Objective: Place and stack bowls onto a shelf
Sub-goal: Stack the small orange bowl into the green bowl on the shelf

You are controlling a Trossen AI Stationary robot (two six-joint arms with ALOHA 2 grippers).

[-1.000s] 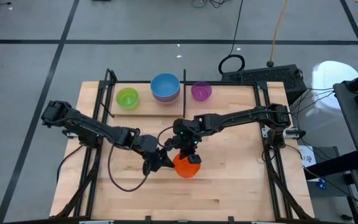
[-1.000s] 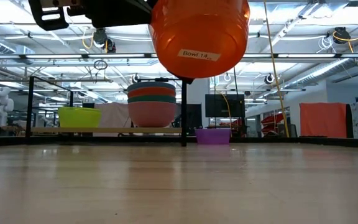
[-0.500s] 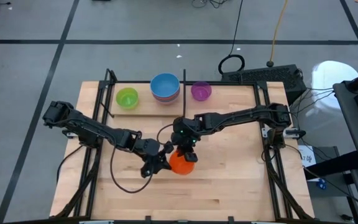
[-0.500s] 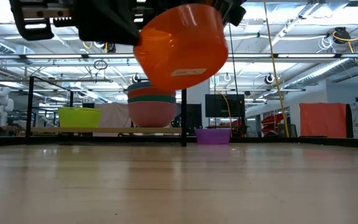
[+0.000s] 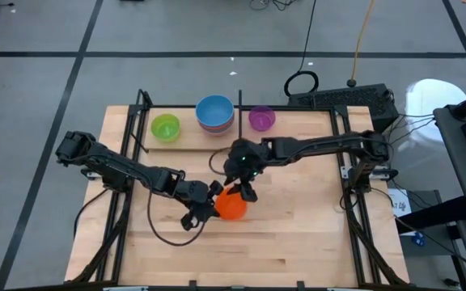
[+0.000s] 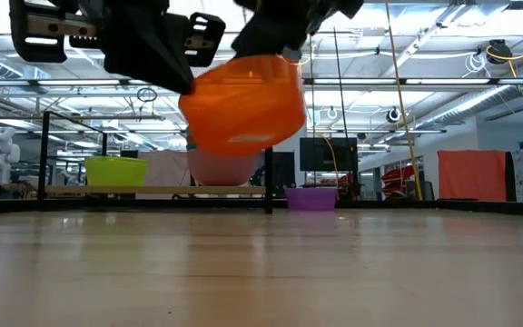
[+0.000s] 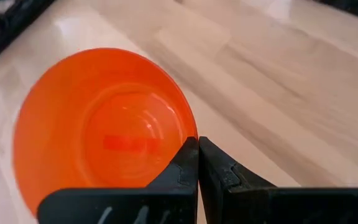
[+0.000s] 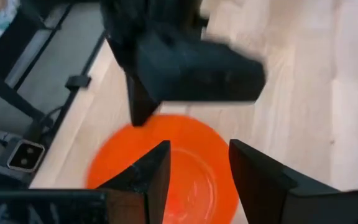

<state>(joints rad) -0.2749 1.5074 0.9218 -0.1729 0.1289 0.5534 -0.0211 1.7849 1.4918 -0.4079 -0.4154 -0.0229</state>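
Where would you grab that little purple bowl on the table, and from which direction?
Probably by its rim, coming down from above. The purple bowl sits upright and alone on the table, mouth open upward, so one finger could slip inside and one outside its thin wall. The side facing the table's middle looks best: the shelf's black upright rod and the stacked bowls stand close on the bowl's other flank.

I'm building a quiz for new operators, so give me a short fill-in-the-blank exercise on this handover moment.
1. The small round orange plastic bowl hangs above the table, pinched at its rim by the ____ gripper.
2. The right gripper has its jaws ____ above that bowl.
3. On the narrow light-wood shelf, the green plastic bowl stands ____, not stacked.
4. The top of the bowl stack is ____.

Missing words: left; open; alone; blue
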